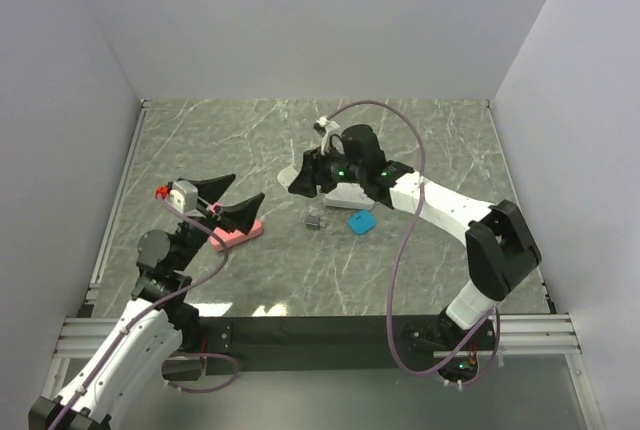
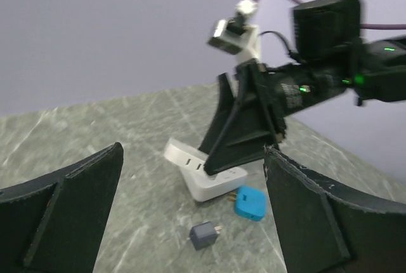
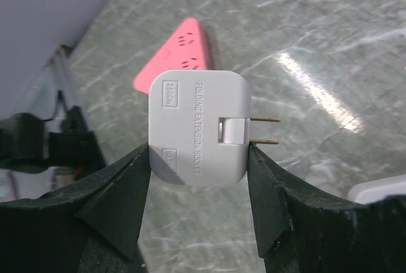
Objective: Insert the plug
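because the left tool (image 1: 248, 188) stands wide and empty over the pink socket block (image 1: 240, 233), nothing pins that block to the counter (image 1: 420, 280), so a push from the prongs may simply slide it. farther out, past the loose grey plug (image 1: 313, 221) and blue plug (image 1: 361, 222), the right tool (image 3: 198, 151) clamps the white plug (image 3: 196, 120) low on its sides, held aloft. its folding prongs (image 3: 266, 130) could hinge back, or the body could pivot, if they meet the slots askew.

A white plug (image 3: 198, 127) clamped in right end effector (image 3: 198, 155) — pink strip (image 3: 181, 54) behind.
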Controlling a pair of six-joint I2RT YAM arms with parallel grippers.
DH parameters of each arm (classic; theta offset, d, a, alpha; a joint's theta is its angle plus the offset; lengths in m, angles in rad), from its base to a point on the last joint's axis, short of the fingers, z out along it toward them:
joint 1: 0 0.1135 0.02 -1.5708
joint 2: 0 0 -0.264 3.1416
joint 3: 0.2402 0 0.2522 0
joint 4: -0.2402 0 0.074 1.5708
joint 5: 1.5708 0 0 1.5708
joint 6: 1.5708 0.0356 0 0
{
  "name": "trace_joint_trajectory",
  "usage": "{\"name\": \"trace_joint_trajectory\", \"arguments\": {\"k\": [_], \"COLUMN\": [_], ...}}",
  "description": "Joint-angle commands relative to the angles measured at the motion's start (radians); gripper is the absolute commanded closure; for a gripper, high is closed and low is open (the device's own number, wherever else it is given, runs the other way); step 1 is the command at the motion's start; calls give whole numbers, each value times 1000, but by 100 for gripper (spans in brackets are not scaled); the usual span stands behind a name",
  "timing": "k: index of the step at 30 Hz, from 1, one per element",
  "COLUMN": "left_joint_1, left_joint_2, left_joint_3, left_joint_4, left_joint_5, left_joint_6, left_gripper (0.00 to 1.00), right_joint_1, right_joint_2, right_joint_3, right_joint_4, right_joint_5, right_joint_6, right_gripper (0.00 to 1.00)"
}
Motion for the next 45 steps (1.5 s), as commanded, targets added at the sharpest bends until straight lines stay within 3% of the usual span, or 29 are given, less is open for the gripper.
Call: {"name": "trace_joint_trajectory", "arguments": {"k": [1,6,10,22,34,45], "left_joint_1": [-21,-80,-168,-347,-372,-375], "left_joint_2": [-24,46,83,146,272,315], "left_joint_3": [-9,14,17,2,34,53], "left_joint_4": [133,147,148,249,406,451], "left_joint_5": [166,196,201,-72,-151,-123], "left_joint_6": [43,119,207,398,464,495], "left_gripper": [2,5,5,2,2,3], "right_joint_1": [-28,-57,-74,-68,-45,-25], "right_joint_2": [-79,-122,-122,-82,-65,-30], "right_joint_3": [-38,-107,-172,-239,-231,-212], "right_joint_4": [112,316,615,953,961,981], "right_joint_5": [-183,-393,-497,-557,-567,-573], "right_joint_6": [91,247,464,716,723,743], "right_gripper": [76,76,76,78,78,79]}}
